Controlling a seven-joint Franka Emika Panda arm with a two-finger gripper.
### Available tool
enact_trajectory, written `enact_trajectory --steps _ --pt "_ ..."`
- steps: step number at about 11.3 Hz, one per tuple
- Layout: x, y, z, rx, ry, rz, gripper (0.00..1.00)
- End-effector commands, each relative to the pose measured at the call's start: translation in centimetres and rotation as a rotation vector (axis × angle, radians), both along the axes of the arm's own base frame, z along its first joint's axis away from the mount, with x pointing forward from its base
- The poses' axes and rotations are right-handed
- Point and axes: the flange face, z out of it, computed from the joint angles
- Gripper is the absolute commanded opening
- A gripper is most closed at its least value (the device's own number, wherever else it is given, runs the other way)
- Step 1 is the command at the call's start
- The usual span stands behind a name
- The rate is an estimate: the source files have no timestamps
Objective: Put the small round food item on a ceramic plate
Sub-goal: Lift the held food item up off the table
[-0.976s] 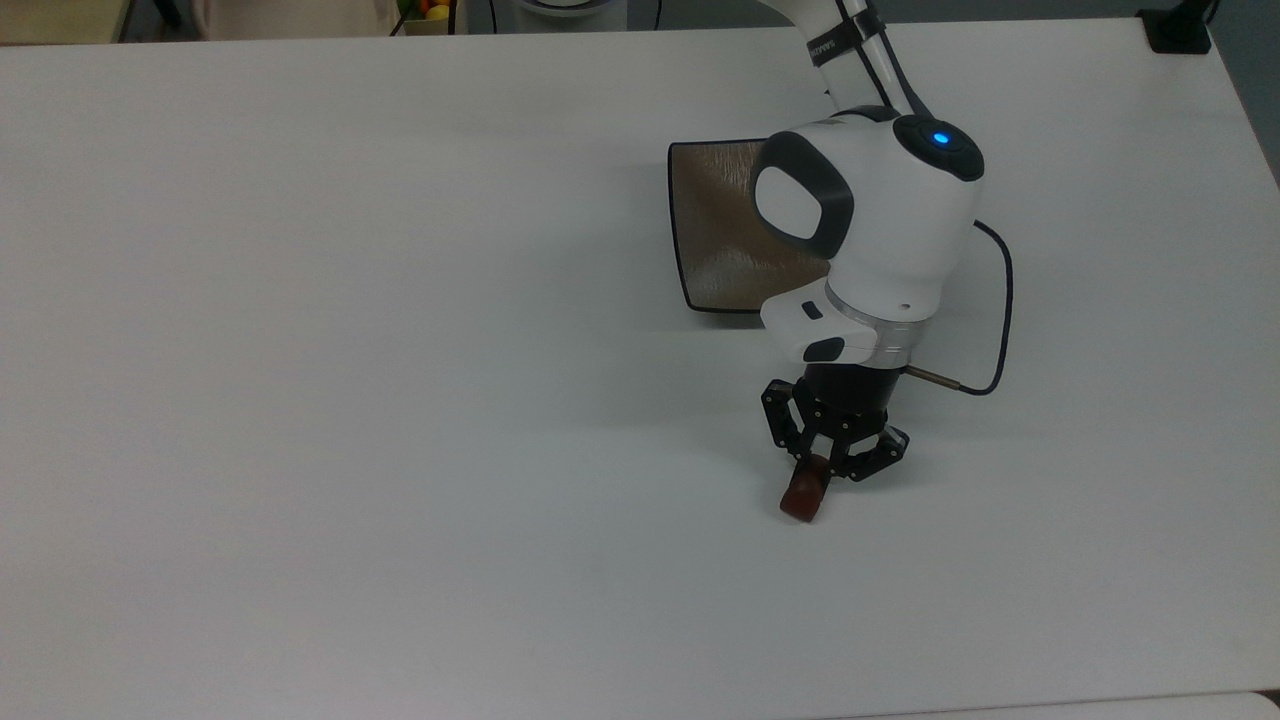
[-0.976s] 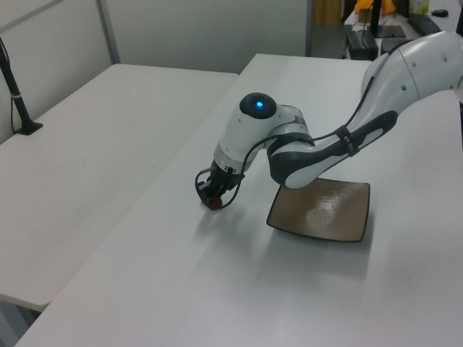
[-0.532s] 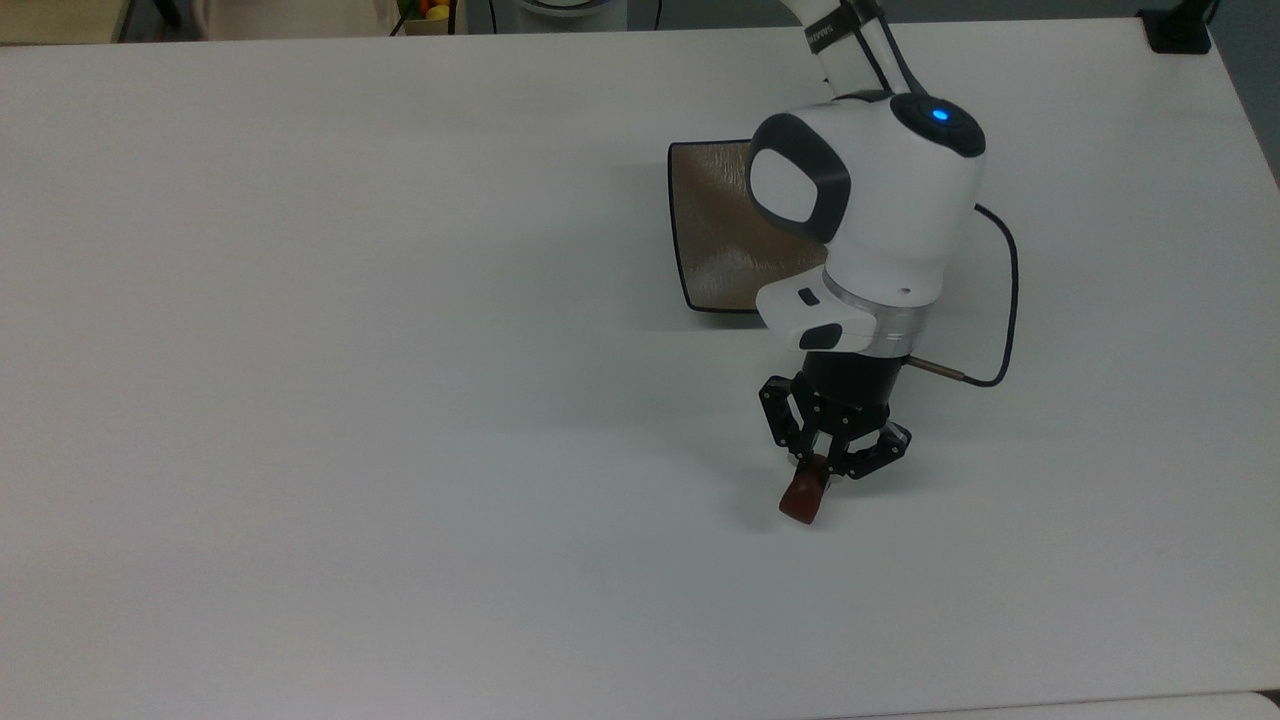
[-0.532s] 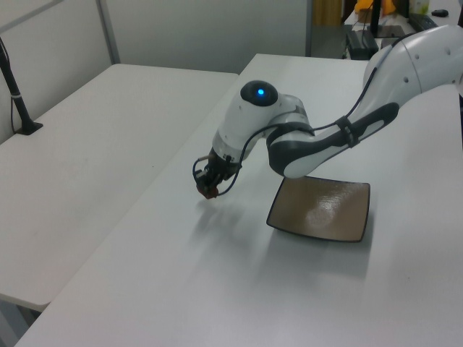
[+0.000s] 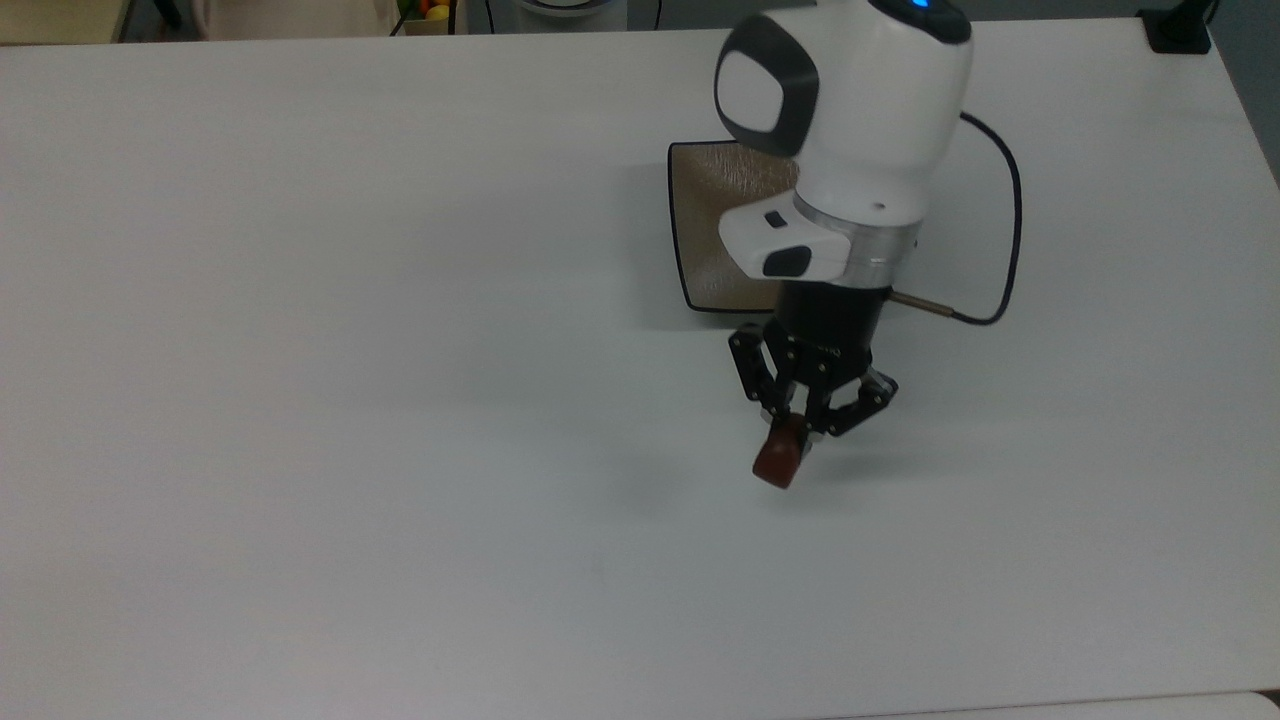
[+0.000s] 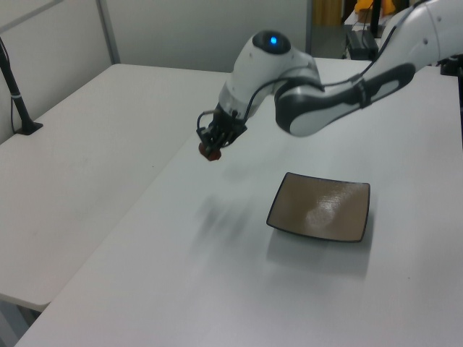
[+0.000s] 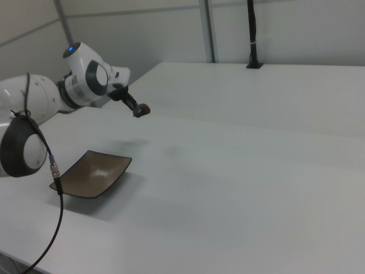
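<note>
The small round food item (image 5: pixel 777 462), a glossy dark reddish-brown stubby piece, is held in the black two-finger claw (image 5: pixel 788 442) of the white robot arm, with the fingers closed narrowly on its upper part. In the top view it is a little right of the middle of the frame, just under the arm's wrist. In the left view the small round food item (image 6: pixel 210 152) is in the upper middle of the frame, clearly above the white table (image 6: pixel 181 289), and a soft shadow lies on the table lower down, apart from it. In the right view the claw (image 7: pixel 138 111) points it toward the right of the frame, in the upper left area, also free of the surface.

The square taupe-brown ceramic plate with a thin black rim (image 6: pixel 320 217) lies flat on the table and has nothing on it. In the left view it is at the lower right of the claw (image 6: pixel 214 144), well apart from it. In the top view the plate (image 5: pixel 715 225) is in the upper middle, partly covered by the arm's wrist.

So, in my judgement, the picking and the lifting are done. What is left is to carry the item over the dished centre of the plate, to lower it, and to open the claw. The item looks small and rounded, so it may roll on the plate if it is released too high.
</note>
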Motion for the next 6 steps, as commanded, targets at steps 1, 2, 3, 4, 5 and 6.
enact_trajectory --steps 1,2,3,4,5,6 --pt "-3.6 -3.8 6.0 0.04 0.158 0.135 0.2" --pt "-4.5 -5.1 7.3 0.036 0.222 0.195 0.2" --pt "-5.7 -5.9 8.3 0.017 0.289 0.269 0.2" --pt "-7.0 -6.3 9.0 -0.005 0.349 0.36 0.2" --pt "-8.1 -7.7 9.8 -0.018 0.402 0.452 0.2" --pt "-9.5 -8.1 10.5 -0.01 0.448 0.548 0.2"
